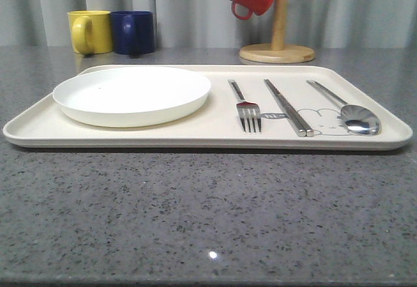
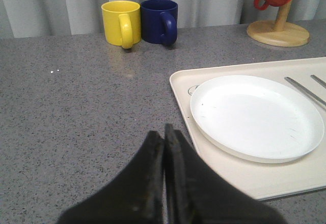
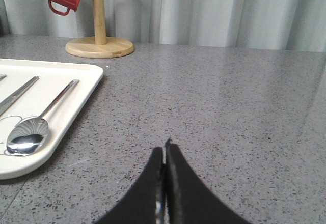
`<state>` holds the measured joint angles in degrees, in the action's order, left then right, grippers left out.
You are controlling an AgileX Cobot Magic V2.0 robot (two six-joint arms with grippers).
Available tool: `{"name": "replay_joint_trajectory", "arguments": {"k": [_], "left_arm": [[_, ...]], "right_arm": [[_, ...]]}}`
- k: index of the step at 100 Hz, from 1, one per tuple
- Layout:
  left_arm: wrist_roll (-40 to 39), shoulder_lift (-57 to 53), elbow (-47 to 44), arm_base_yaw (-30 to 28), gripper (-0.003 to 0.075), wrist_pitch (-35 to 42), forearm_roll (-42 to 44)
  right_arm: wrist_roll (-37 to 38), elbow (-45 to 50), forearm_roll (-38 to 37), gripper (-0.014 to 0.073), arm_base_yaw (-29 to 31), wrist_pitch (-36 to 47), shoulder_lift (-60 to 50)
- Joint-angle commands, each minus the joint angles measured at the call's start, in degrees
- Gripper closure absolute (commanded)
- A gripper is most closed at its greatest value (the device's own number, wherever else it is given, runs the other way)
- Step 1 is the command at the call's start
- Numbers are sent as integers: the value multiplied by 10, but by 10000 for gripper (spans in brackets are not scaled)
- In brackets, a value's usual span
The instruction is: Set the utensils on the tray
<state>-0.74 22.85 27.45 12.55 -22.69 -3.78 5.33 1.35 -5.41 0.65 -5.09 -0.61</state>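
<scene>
Speckled grey countertop (image 1: 195, 215) carries the cream tray (image 1: 215, 134). From left to right, the left gripper (image 2: 165, 132) sits pressed closed beside the tray; white plate (image 1: 131, 94), fork (image 1: 246, 109), chopsticks (image 1: 287, 107) and spoon (image 1: 348, 112) lie on the tray; the right gripper (image 3: 164, 150) is closed over bare counter.

A grey speckled stone surface (image 1: 195, 215) carries a cream tray (image 1: 39, 130) set near its middle. Behind it, at the back left, a yellow mug (image 1: 90, 31) and a dark blue mug (image 1: 133, 31) stand touching; at the back right stands a wooden mug tree (image 1: 277, 51).
</scene>
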Motion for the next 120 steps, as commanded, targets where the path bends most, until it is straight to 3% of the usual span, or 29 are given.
{"name": "replay_joint_trajectory", "arguments": {"k": [1, 35, 67, 91, 120], "left_arm": [[-3, 6, 15, 4, 739, 41, -3], [-3, -37, -20, -5, 740, 52, 46], [7, -173, -182, -99, 740, 164, 38], [4, -247, -292, -113, 740, 227, 38], [4, -251, -293, -109, 739, 211, 38]], "right_arm": [[-5, 2, -5, 661, 2, 48, -11], [-5, 2, -5, 661, 2, 48, -11], [-5, 2, -5, 661, 2, 48, -11], [-5, 2, -5, 661, 2, 51, -10], [-5, 2, -5, 661, 2, 51, -10]]}}
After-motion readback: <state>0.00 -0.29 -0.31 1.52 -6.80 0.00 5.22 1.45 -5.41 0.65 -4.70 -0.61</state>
